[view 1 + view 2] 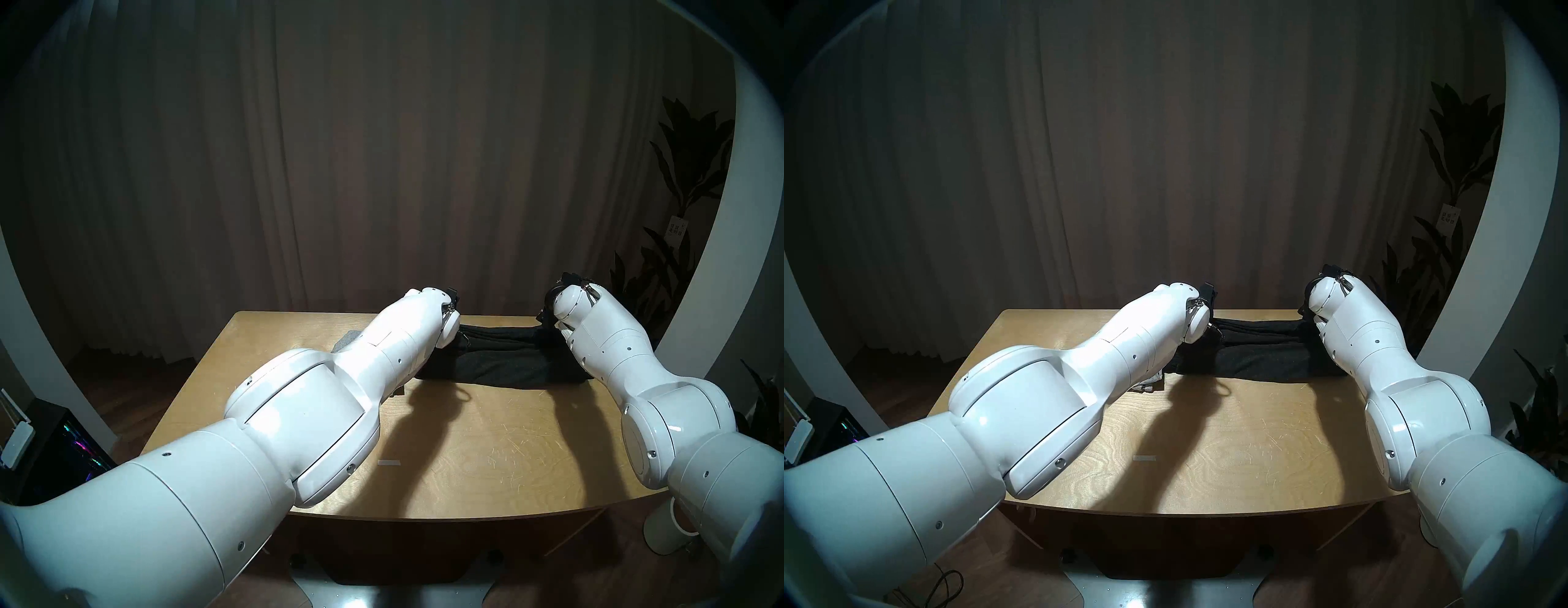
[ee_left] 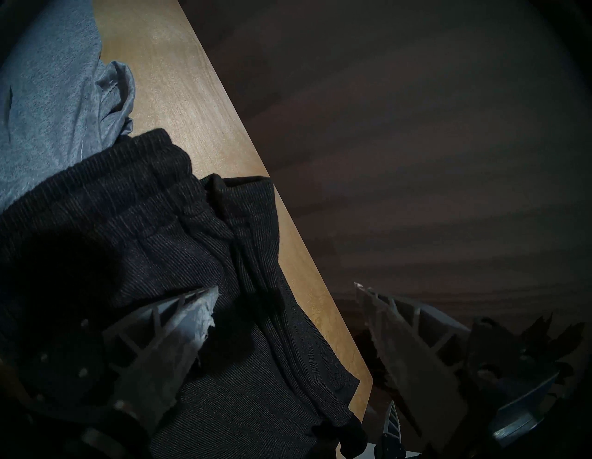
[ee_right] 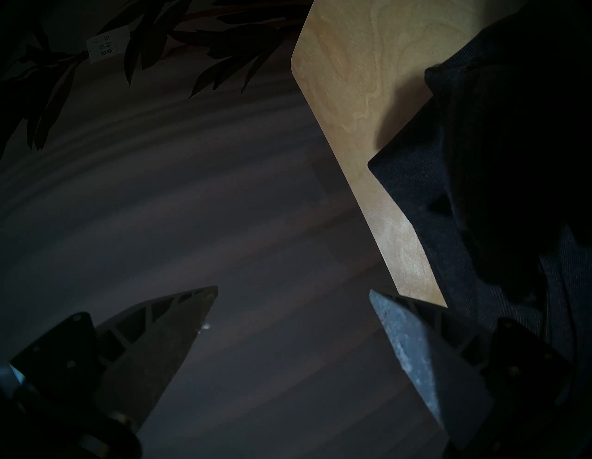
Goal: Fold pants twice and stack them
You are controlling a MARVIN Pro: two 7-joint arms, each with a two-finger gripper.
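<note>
Black ribbed-knit shorts: folded band, long axis left-right across the frame's middle; elastic waistband at the left end.
Left gripper: jaws apart, empty.
Right gripper: jaws apart, empty.

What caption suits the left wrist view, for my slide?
Open left hand above folded black ribbed shorts at wooden table edge, grey knit shorts beside.

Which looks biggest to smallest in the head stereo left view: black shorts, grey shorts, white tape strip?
1. black shorts
2. grey shorts, mostly hidden behind the left arm, so true size is unsure
3. white tape strip
</note>
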